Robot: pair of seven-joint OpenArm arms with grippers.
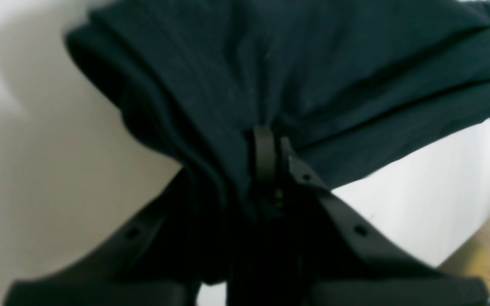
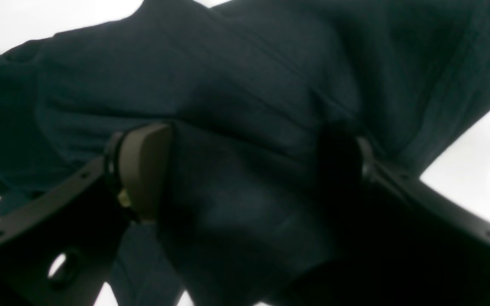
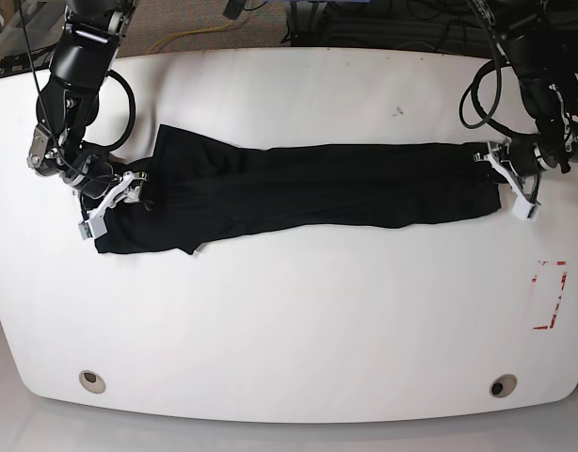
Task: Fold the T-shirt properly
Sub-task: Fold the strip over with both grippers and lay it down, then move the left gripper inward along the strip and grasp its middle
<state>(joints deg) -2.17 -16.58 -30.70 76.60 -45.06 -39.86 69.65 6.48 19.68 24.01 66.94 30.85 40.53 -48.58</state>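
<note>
The T-shirt (image 3: 317,184) is stretched long across the desk (image 3: 289,330) between both low-reaching arms. Its edge is pinched by the clenched left tool (image 1: 272,148); the right tool (image 2: 249,170) is spread wide, cloth between its fingers.

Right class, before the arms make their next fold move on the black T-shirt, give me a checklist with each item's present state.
1. Left gripper shut on T-shirt edge: ok.
2. Right gripper closed on cloth: not ok, jaws wide, fabric between them.
3. T-shirt stretched long across the table: ok.
4. Right gripper's end of the shirt flat: not ok, bunched.
5. Shirt wholly on the table: not ok, left gripper's end held up.
</note>
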